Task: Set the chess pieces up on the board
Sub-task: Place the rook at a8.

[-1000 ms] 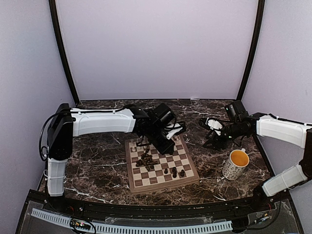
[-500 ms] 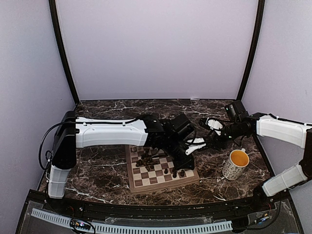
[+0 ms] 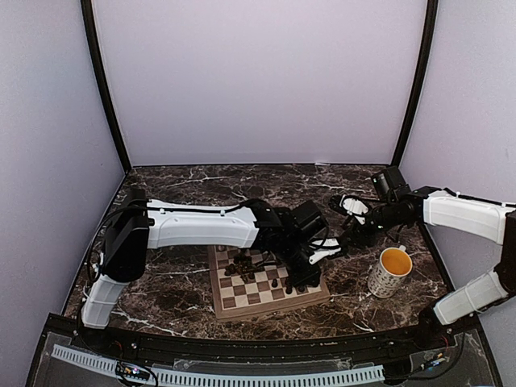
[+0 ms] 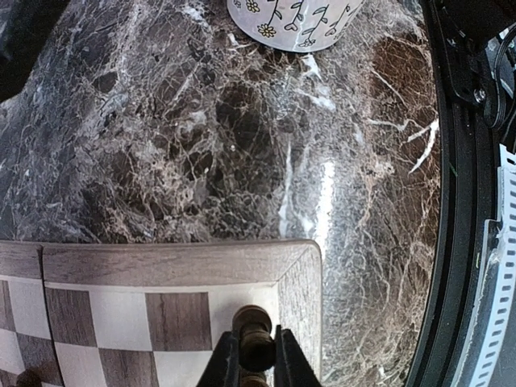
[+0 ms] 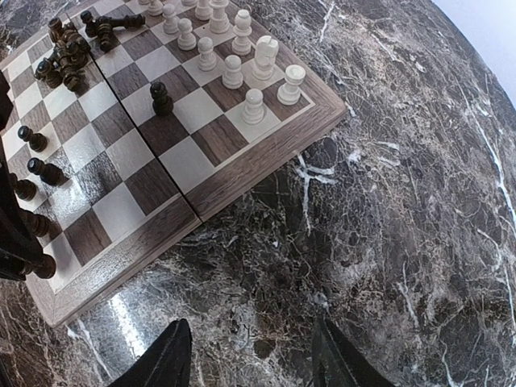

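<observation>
The board (image 3: 270, 306) lies on the marble between the arms. My left gripper (image 4: 254, 364) is shut on a dark chess piece (image 4: 253, 337), held upright over the board's corner square (image 4: 242, 302) nearest the mug. In the top view the left gripper (image 3: 303, 276) reaches across the board's right side. A heap of dark pieces (image 5: 64, 56) lies on the board (image 5: 242, 165). Cream pieces (image 5: 242, 68) stand in rows at its far end. A few dark pieces (image 5: 36, 165) stand singly. My right gripper (image 5: 250, 367) hangs open over bare marble beside the board.
A speckled mug (image 3: 390, 272) with a yellow inside stands right of the board, and its flowered base (image 4: 294, 20) shows in the left wrist view. The black table rim (image 4: 459, 242) runs close to the board's corner. Purple walls enclose the table.
My left arm has swung right and nearer across the board, carrying the dark piece to the corner by the mug. The right arm has not moved.
</observation>
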Available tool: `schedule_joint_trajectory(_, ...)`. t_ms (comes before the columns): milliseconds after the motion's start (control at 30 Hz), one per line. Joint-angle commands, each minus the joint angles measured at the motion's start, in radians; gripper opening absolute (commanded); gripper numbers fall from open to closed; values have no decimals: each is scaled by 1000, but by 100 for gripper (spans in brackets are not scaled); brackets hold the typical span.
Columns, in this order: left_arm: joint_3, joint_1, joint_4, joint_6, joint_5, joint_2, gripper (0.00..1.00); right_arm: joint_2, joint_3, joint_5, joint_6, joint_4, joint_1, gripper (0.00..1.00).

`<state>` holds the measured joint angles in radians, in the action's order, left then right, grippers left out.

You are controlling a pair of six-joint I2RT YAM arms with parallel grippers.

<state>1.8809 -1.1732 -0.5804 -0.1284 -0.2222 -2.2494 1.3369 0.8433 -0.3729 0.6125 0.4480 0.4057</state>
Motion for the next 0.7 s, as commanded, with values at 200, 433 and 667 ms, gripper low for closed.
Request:
schedule_joint_trajectory(200, 56, -5, -44, -14, 25, -9, 15, 20, 0, 0, 1, -16, -1, 52)
schedule_joint_trajectory(433, 60, -5, -64, -21, 33, -16, 14, 24, 0, 1, 1, -15, -1, 52)
schedule_joint_trajectory(667, 53, -5, -74, -21, 33, -17, 17, 27, 2, -2, 1, -14, -1, 52)
